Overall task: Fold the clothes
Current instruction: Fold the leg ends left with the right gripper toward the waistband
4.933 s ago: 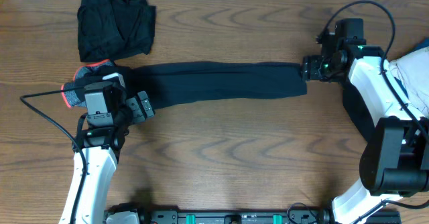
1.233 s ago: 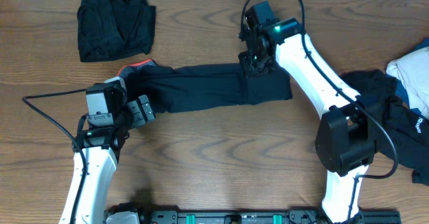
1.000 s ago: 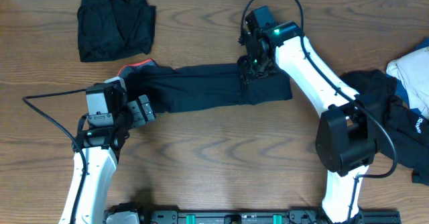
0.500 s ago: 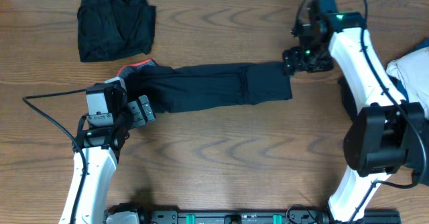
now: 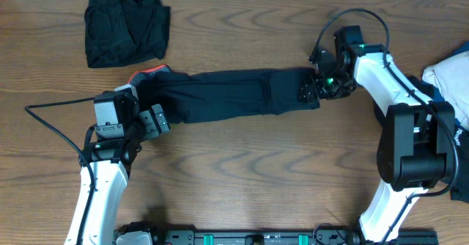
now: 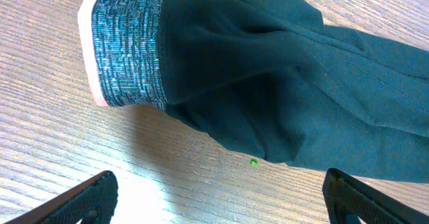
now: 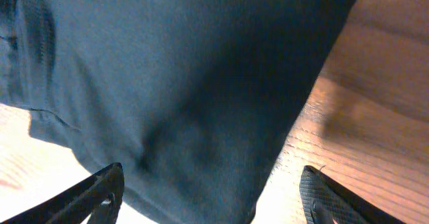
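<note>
At centre, black trousers (image 5: pixel 220 94) (coral-banded)

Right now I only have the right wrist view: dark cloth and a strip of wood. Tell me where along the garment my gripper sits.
Observer: The right gripper is over the right end of the long black trousers, which stretch left across the table.
Operator: Give me the left arm too.
Observer: The left gripper sits open at the near edge of the trousers' left end, holding nothing.
Operator: Name what marks that end.
Observer: A coral-red band peeks out at its far edge.
</note>
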Tool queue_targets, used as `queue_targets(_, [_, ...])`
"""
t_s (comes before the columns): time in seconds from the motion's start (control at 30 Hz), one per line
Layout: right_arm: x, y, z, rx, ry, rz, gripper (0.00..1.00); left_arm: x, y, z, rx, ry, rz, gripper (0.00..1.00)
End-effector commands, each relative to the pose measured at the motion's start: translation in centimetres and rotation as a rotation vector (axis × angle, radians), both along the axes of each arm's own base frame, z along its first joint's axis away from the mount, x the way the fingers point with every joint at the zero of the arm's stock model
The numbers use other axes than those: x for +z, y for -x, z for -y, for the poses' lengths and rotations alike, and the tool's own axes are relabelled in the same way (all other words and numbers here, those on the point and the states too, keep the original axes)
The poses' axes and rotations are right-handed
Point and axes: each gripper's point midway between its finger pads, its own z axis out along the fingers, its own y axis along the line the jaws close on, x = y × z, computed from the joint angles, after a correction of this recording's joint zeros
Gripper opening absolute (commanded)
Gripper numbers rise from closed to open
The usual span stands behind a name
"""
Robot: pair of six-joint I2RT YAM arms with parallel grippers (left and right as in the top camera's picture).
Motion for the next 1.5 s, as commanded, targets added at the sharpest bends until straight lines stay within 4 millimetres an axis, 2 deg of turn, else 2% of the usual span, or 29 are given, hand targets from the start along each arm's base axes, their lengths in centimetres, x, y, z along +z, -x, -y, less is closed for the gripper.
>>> queue_targets(0.0, [-0.6,0.1,0.0,-0.021,-0.029,-0.013,0.82,0.5,-0.2,0.2,-0.013,0.006,0.015,0.98])
queue_targets(0.53, [-1.8,0.1,-1.2,-0.05,-0.108,0.008,0.83,0.5,-0.2,0.2,-0.013,0.006,0.015,0.98])
queue_targets(0.67, [-1.4,0.1,-2.4,-0.038,-0.186,0.01,0.8,0.5,-0.2,0.2,-0.013,0.006,0.015,0.98])
queue_targets(0.8, [-1.5,0.3,-3.2,-0.034,-0.228,0.01,0.66,0.5,-0.2,0.2,-0.013,0.006,0.015,0.98])
queue_targets(0.87, [-1.7,0.4,-3.1,-0.047,-0.228,0.005,0.51,0.5,-0.2,0.2,-0.013,0.006,0.015,0.98])
queue_targets(0.93, [-1.9,0.5,-2.9,-0.057,-0.224,0.001,0.32,0.5,-0.2,0.2,-0.013,0.006,0.015,0.98])
queue_targets(1.1, [-2.7,-0.1,-0.6,-0.18,-0.138,-0.017,0.01,0.5,-0.2,0.2,-0.013,0.006,0.015,0.98])
queue_targets(1.27, [-2.5,-0.7,2.4,-0.279,-0.129,-0.021,0.01,0.5,-0.2,0.2,-0.013,0.006,0.015,0.98])
queue_targets(1.47, [-1.7,-1.0,8.6,-0.405,-0.034,-0.023,0.01,0.5,-0.2,0.2,-0.013,0.006,0.015,0.98])
